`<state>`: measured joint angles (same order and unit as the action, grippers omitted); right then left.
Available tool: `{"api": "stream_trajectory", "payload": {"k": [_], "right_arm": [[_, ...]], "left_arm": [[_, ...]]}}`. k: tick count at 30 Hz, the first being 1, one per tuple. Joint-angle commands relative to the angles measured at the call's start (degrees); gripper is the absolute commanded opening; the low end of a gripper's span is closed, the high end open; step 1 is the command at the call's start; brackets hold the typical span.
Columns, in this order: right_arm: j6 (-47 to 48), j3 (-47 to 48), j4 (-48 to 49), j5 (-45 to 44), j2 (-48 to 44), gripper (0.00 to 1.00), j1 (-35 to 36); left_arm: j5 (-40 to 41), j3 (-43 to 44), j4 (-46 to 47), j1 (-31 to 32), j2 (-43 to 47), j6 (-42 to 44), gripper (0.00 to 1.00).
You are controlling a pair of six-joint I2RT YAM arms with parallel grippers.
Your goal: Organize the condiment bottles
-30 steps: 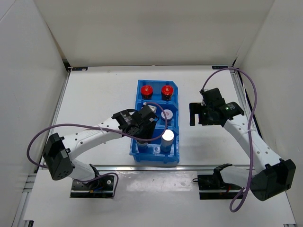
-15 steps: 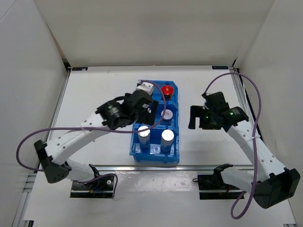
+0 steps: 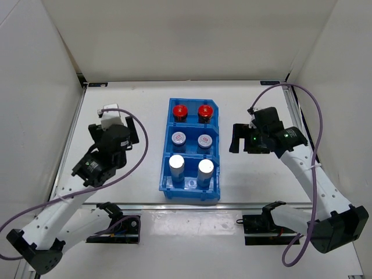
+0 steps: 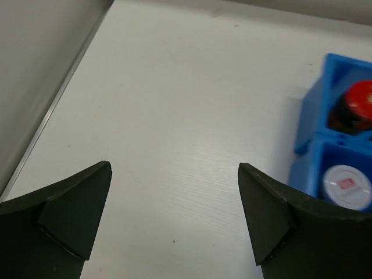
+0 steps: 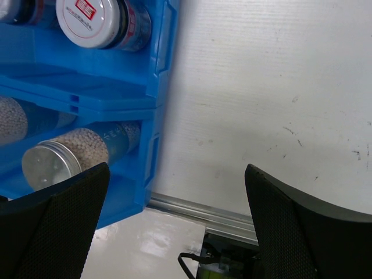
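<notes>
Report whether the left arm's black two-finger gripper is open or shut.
Open. In the left wrist view the left gripper has its fingers spread wide, with only bare white table between them.

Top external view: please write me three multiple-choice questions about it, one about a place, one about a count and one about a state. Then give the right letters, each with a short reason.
1. In which compartment of the blue three-compartment plastic bin do the two red-capped dark brown bottles stand?
A. the one nearest the arm bases
B. the middle one
C. the one farthest from the arm bases

2. How many bottles stand in the bin?
A. six
B. four
C. five

3. What is the state of the left pincer?
A. shut on a bottle
B. open and empty
C. shut on nothing

Answers:
1 C: the red caps sit at the far end of the bin.
2 A: there are two red-capped, two grey-lidded short bottles and two silver-capped clear bottles.
3 B: the left wrist view shows its fingers wide apart over the white table.
</notes>
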<state>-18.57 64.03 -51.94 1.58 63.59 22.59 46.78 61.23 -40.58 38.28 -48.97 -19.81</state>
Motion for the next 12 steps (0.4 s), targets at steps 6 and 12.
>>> {"api": "stream_trajectory", "payload": {"k": [6, 12], "right_arm": [[0.99, 3.38, 1.41, -3.69, -2.94, 1.00, -0.18], [0.46, 2.33, 0.88, -5.98, -4.18, 1.00, -0.18]], "left_arm": [[9.90, -14.30, 15.27, -6.38, -1.03, 0.48, 1.00], [9.84, -14.83, 19.22, -6.99, -6.05, 10.32, 1.00]]}}
